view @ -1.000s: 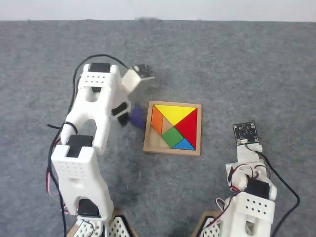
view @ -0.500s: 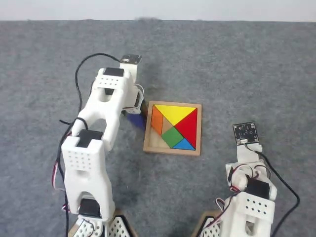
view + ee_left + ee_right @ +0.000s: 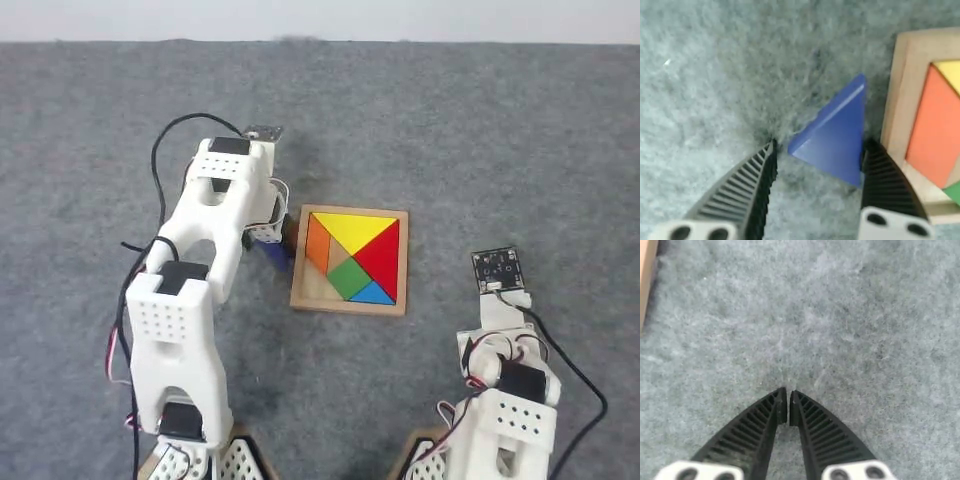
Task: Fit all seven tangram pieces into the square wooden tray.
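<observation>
- a grey felt mat (image 3: 500, 130) covers the whole table; a pale strip of wall (image 3: 400, 18) runs along the far edge.
- the square wooden tray (image 3: 349, 304) lies flat near the middle of the mat, with a light wood rim.
- inside it sit a yellow triangle (image 3: 352, 228) on the far side, a red triangle (image 3: 382, 258) on the right, an orange piece (image 3: 317, 245) on the left, a green square (image 3: 347, 277) near the centre and a light blue triangle (image 3: 373, 293) at the near edge.
- bare wood shows in the tray's near-left corner (image 3: 312, 288).
- a dark blue triangle (image 3: 835, 140) lies on the felt just left of the tray, one side close along the rim.
- the left arm (image 3: 200, 260) stretches away from its base to that spot.
- the left gripper (image 3: 820, 146) is released, its ribbed fingers (image 3: 757, 175) spread on either side of the dark blue triangle; the finger nearer the tray looks to touch the piece.
- the right arm (image 3: 500, 400) sits folded at the near right, well apart from the tray.
- the right gripper (image 3: 787, 393) is clenched tip to tip over the felt.
</observation>
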### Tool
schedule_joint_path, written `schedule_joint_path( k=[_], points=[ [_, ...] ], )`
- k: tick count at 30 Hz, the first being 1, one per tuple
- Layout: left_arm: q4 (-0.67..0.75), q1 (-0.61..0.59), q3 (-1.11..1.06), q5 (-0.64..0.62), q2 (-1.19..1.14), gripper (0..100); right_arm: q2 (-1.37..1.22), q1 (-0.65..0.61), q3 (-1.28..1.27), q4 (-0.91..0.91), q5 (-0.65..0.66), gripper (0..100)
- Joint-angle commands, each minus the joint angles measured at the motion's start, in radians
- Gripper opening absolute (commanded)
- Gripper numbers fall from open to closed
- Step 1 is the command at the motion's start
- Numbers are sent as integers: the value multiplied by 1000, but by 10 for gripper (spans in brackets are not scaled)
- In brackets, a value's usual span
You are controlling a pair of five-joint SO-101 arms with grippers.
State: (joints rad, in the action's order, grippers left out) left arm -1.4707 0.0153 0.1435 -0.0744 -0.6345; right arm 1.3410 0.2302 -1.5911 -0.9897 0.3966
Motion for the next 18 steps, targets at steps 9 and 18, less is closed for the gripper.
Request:
schedule_joint_path(
  k=[9, 18],
  points=[
    [104, 11, 13, 32, 3, 245, 19, -4, 6, 1, 15, 24],
    [115, 21, 8, 100, 3, 141, 19, -4, 6, 1, 15, 24]
  ],
)
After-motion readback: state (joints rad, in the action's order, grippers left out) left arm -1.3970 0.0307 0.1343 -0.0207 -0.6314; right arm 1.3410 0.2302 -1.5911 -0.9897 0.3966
